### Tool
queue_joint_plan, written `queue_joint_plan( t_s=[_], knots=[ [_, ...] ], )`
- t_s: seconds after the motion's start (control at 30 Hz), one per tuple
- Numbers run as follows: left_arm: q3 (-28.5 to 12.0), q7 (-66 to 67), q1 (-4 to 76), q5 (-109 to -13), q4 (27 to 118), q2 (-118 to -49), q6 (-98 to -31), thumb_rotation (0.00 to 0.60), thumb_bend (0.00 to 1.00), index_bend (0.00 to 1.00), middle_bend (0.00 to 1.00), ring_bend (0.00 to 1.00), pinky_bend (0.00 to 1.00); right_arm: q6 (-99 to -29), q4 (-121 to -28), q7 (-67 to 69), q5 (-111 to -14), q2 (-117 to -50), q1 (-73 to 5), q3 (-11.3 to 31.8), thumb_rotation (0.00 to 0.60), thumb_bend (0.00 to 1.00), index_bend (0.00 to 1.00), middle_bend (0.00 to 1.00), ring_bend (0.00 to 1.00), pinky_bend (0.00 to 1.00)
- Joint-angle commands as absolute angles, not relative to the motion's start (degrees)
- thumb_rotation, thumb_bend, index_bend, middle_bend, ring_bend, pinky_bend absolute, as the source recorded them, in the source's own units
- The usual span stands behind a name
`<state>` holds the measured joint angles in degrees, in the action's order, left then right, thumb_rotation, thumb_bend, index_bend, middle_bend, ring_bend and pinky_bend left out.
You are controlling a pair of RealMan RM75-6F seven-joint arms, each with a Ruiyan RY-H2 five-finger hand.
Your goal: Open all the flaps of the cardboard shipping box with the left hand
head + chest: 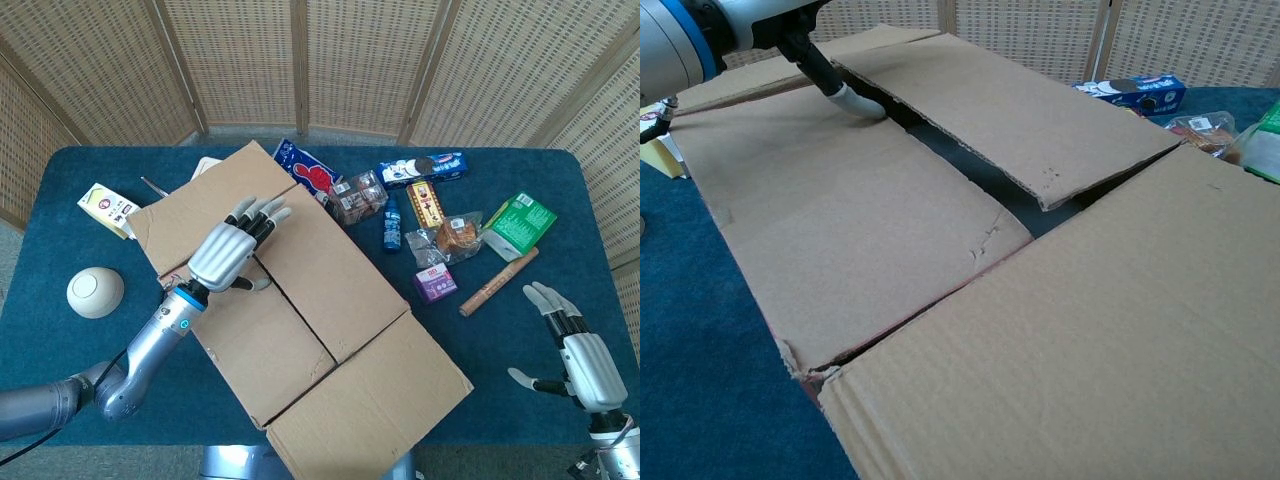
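Note:
The cardboard box (300,300) lies across the middle of the blue table. Its near outer flap (370,395) and far outer flap (215,180) are folded outward. The two inner flaps still cover the top. My left hand (237,245) hovers over their seam with fingers spread and holds nothing. In the chest view a fingertip (862,104) presses the left inner flap (840,220) down at the seam, so that flap dips below the right inner flap (1020,110) and a dark gap shows. My right hand (580,350) hovers open at the table's front right.
A white upside-down bowl and a yellow-white carton (108,209) lie left of the box. Right of it are a blue-red packet (308,170), a cookie box (422,167), a blue bottle (392,225), a purple box (435,284), a brown stick (498,282) and a green pack (520,225).

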<state>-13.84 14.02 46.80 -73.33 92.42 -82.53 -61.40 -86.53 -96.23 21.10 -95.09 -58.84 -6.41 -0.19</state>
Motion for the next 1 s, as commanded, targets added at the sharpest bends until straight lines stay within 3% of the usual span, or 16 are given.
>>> queue_joint_plan(
  t_s=[0.03, 0.33, 0.67, 1.0],
  knots=[
    [-14.1, 14.3, 47.1, -73.4, 91.8, -83.0, -61.7, 0.6, 0.12, 0.0, 0.0, 0.0, 0.03, -86.5, -96.2, 21.1, -95.1, -58.9, -6.4, -0.2, 0.6, 0.05, 0.0, 0.0, 0.0, 0.11],
    [-15.8, 15.8, 48.9, -73.2, 87.4, -86.8, -63.0, 0.6, 0.12, 0.0, 0.0, 0.0, 0.03, -86.3, -96.2, 21.1, -94.9, -58.9, -6.5, -0.1, 0.6, 0.05, 0.0, 0.0, 0.0, 0.11],
    [-18.2, 15.0, 49.1, -75.3, 89.5, -85.5, -66.4, 0.6, 0.12, 0.0, 0.0, 0.0, 0.04, -86.4, -96.2, 21.7, -94.9, -58.6, -6.5, -0.1, 0.6, 0.05, 0.0, 0.0, 0.0, 0.11],
    [-22.5, 17.4, 53.4, -70.8, 87.8, -85.9, -63.1, 0.6, 0.12, 0.0, 0.0, 0.0, 0.04, -85.6, -96.3, 21.9, -94.2, -58.6, -6.8, 0.1, 0.6, 0.05, 0.0, 0.0, 0.0, 0.11]
  ],
)
